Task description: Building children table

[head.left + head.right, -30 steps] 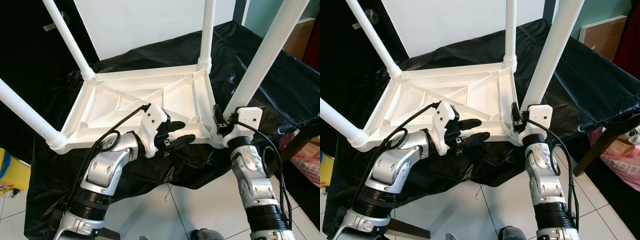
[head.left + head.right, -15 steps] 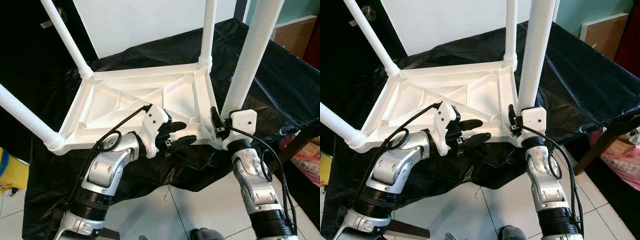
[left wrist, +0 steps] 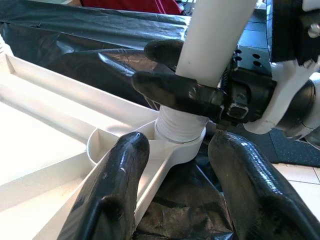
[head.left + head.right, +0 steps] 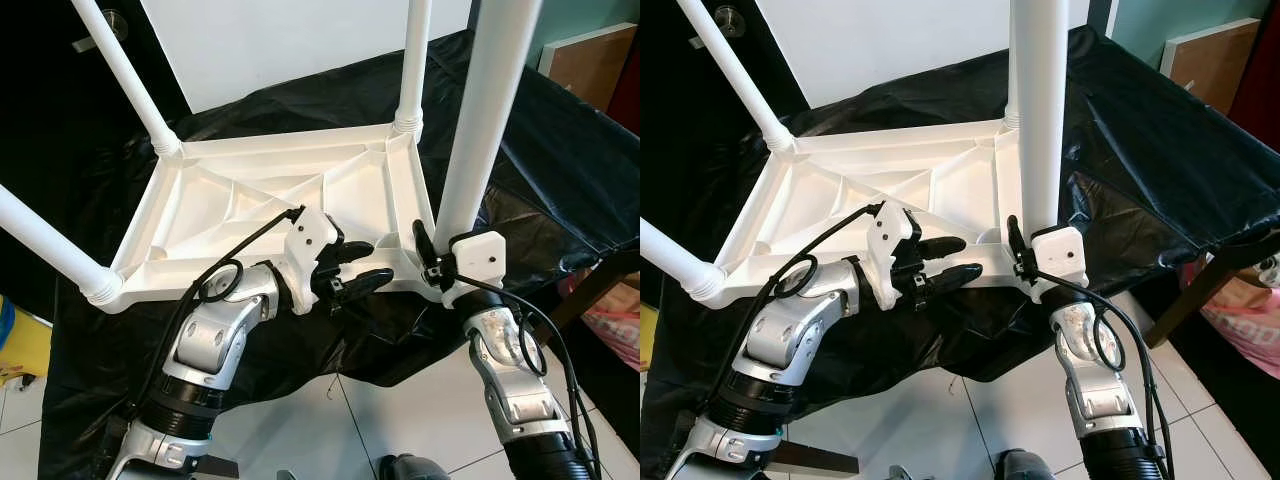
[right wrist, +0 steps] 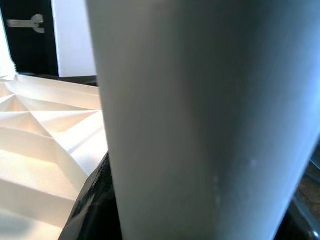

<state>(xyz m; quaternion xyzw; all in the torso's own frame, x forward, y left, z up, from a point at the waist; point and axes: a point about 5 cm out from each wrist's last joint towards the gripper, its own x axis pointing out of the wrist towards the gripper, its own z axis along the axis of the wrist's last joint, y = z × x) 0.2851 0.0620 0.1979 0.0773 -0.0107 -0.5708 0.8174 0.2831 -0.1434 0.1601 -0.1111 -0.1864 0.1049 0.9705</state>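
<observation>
On the black-draped surface (image 4: 560,170), the white tabletop (image 4: 270,205) lies upside down, three legs already standing in its corners at about 9, 11 and 1 o'clock. At the 4 o'clock corner the right gripper (image 3: 187,82) is clamped around the fourth leg (image 4: 485,110) just above its threaded collar, which sits in the corner socket (image 3: 177,147). The left gripper (image 4: 358,268), fingers parted, hovers above the tabletop's near rim beside that socket. To seat it well, I'd judge the leg should be kept plumb while turned, with the left bracing the rim against twisting.
</observation>
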